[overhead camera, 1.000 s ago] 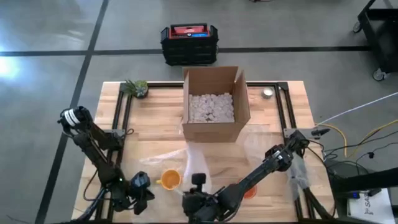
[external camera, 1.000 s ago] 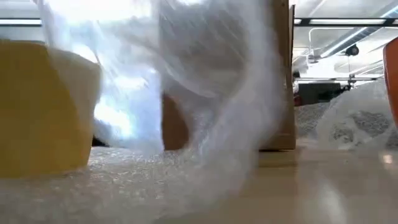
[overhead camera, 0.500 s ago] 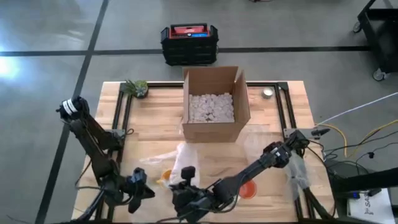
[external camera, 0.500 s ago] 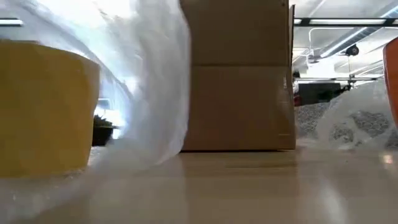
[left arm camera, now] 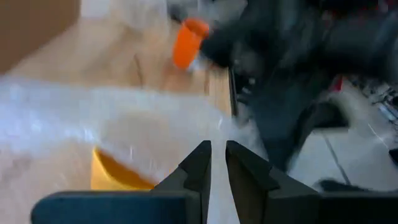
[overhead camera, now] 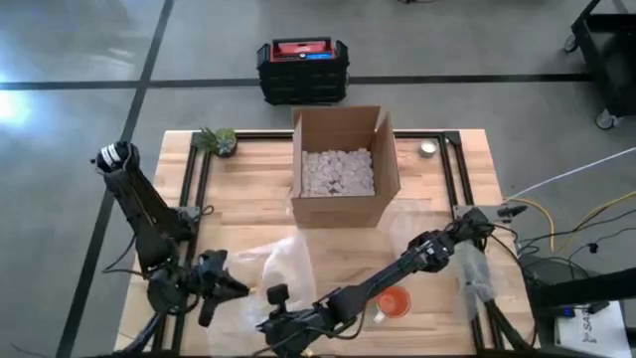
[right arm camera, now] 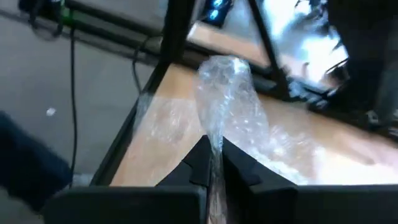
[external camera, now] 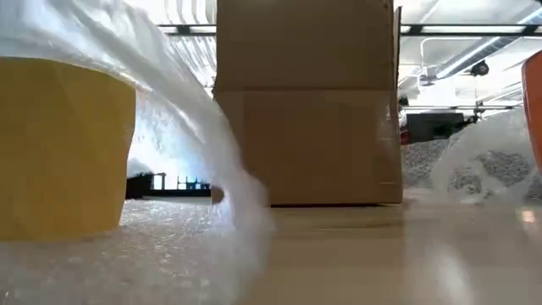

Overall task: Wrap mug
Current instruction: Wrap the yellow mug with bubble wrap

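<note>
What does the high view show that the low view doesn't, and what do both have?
Only the high view shows both arms, the left gripper, the right gripper and the potted plant. Only the low view shows the yellow mug plainly under the bubble wrap. Both show the cardboard box and wrap.

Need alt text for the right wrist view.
The right gripper has its fingers shut on a bunched edge of bubble wrap, which rises over the wooden table near its dark frame rail.
</note>
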Action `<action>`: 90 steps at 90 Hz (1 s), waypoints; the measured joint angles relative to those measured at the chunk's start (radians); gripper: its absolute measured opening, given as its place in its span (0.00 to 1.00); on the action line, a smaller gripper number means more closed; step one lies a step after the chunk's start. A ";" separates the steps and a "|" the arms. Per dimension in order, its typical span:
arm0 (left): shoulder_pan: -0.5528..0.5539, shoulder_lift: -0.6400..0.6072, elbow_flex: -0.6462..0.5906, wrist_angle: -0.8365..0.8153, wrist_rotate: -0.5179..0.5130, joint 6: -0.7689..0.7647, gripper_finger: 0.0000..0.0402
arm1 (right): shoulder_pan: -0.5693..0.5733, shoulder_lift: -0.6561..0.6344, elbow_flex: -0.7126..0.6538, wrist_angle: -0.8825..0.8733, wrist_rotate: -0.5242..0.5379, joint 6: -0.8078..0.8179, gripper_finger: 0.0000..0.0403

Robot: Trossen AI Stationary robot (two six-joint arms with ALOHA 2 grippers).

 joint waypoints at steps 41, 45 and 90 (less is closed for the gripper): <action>0.165 0.217 0.000 0.069 0.165 -0.021 0.09 | -0.041 0.013 0.000 0.027 0.000 -0.038 0.00; 0.175 0.248 0.000 0.065 0.187 -0.039 0.09 | -0.041 0.013 0.000 0.027 0.002 -0.038 0.00; 0.181 0.316 0.002 0.080 0.188 -0.127 0.09 | -0.038 -0.077 0.000 -0.063 0.001 0.108 0.05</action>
